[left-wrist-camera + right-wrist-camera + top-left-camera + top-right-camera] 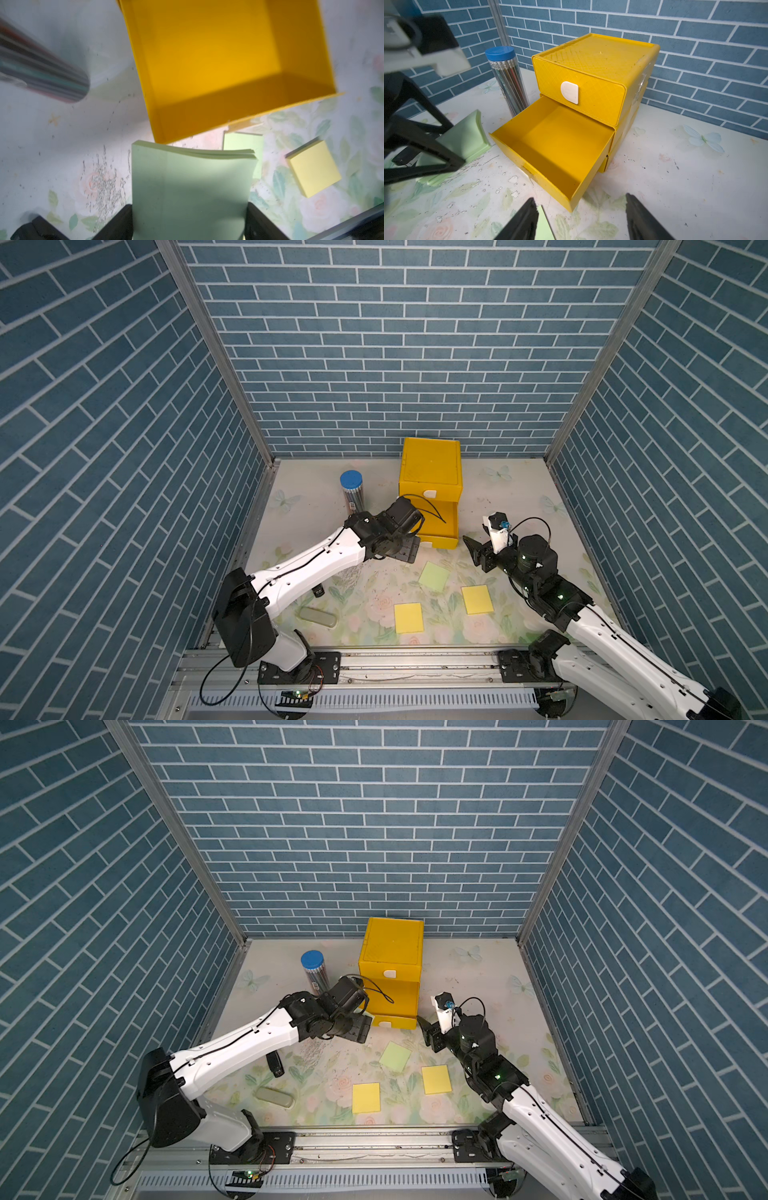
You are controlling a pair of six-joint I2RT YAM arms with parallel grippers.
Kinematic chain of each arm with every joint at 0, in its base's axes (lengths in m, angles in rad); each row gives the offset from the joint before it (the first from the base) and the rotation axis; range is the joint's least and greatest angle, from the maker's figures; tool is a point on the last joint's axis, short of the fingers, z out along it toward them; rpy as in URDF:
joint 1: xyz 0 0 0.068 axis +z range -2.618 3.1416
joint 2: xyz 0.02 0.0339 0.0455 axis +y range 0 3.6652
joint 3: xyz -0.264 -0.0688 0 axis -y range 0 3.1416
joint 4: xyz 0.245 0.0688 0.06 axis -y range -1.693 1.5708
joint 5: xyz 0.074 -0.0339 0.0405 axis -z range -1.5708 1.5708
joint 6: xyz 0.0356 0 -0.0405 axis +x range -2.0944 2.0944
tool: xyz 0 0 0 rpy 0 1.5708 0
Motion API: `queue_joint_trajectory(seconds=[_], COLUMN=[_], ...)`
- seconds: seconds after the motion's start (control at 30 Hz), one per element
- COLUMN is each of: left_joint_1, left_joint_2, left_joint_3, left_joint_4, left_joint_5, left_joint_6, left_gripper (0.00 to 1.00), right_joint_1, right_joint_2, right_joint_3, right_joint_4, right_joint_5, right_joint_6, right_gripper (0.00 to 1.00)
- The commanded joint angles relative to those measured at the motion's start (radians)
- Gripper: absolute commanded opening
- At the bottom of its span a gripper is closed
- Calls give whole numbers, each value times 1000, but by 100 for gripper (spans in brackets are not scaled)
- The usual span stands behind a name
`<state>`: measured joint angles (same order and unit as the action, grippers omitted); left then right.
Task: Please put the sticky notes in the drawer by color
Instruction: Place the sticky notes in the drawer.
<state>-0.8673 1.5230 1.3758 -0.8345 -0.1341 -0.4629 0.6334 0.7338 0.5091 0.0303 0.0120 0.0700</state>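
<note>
As the left hand (188, 209) grips it, the green pad (191, 176) juts ahead.

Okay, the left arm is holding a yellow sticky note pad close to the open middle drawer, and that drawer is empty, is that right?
Not quite. The sticky note pad in the left gripper is light green, not yellow, as the left wrist view shows. It is close to the open middle drawer, which looks empty.

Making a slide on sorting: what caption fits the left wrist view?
Left hand holds a green sticky-note pad just short of the open, empty yellow drawer.
</note>
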Motion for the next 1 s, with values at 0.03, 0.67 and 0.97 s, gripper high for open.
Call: queue_joint_trajectory(seconds=[0.03,0.67,0.97], left_joint_1=[-2,71,71], left_joint_2=[122,439,466], left_joint_3=[170,363,352], left_joint_4=[-73,-7,15], left_joint_5=[-42,-45,-53], left_joint_6=[64,116,112], left_gripper=[84,85,92], right_joint_1=[-4,-5,-4], right_joint_2=[-3,-106,-41], right_joint_3=[-9,-26,-26], right_joint_4=[8,-61,-49], right_joint_5=[-19,-81,-135], right_joint_6=[47,79,84], right_gripper=[69,69,69])
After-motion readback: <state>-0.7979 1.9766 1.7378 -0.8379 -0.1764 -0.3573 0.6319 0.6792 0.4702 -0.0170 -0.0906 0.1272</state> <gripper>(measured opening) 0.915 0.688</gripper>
